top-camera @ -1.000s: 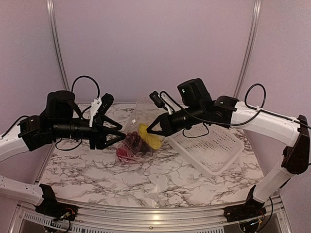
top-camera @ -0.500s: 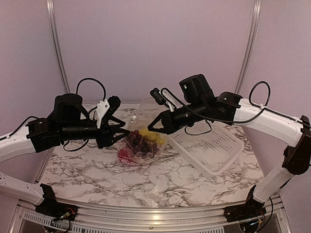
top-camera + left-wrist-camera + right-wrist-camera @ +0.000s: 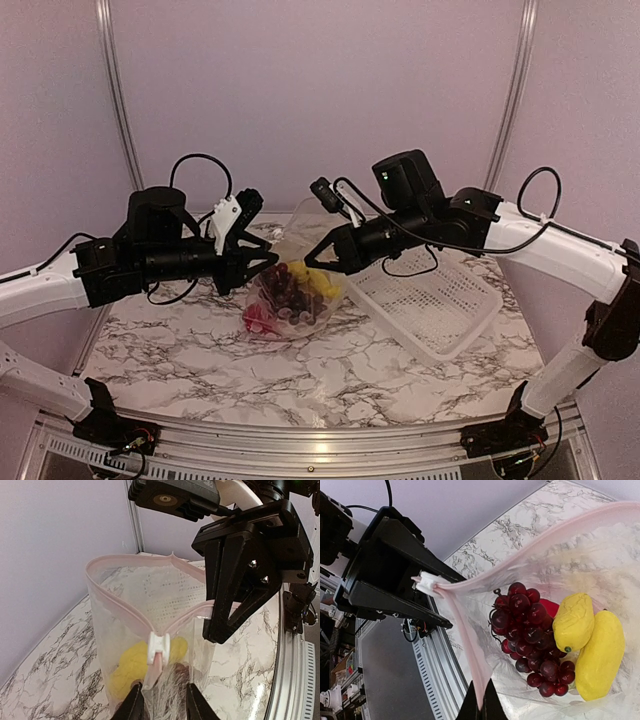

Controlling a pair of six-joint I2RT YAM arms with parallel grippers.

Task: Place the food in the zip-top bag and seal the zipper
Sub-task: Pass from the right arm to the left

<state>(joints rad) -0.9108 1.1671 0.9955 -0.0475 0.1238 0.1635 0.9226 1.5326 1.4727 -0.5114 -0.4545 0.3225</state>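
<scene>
The clear zip-top bag point(image 3: 296, 222) hangs between my two grippers over the marble table, with its mouth open. Inside show the purple grape bunch point(image 3: 530, 630), two yellow pieces point(image 3: 572, 622), and a red piece point(image 3: 549, 607). I see no cauliflower or orange fruit. The pink zipper point(image 3: 125, 611) carries a white slider point(image 3: 160, 649) at its left end. My left gripper point(image 3: 161, 695) is open, and its fingers straddle the bag's end just below the slider. My right gripper point(image 3: 481, 700) is shut on the zipper's other end point(image 3: 310, 262).
A white lattice basket point(image 3: 440, 300) lies on the table at the right, under the right arm. The back wall and its corner posts stand close behind the bag. The table's metal front rail shows in the right wrist view point(image 3: 432, 665).
My left arm has moved right to the bag's slider end. The bag has been drawn up and more upright, so the food has bunched at its bottom. The right gripper has risen slightly.
</scene>
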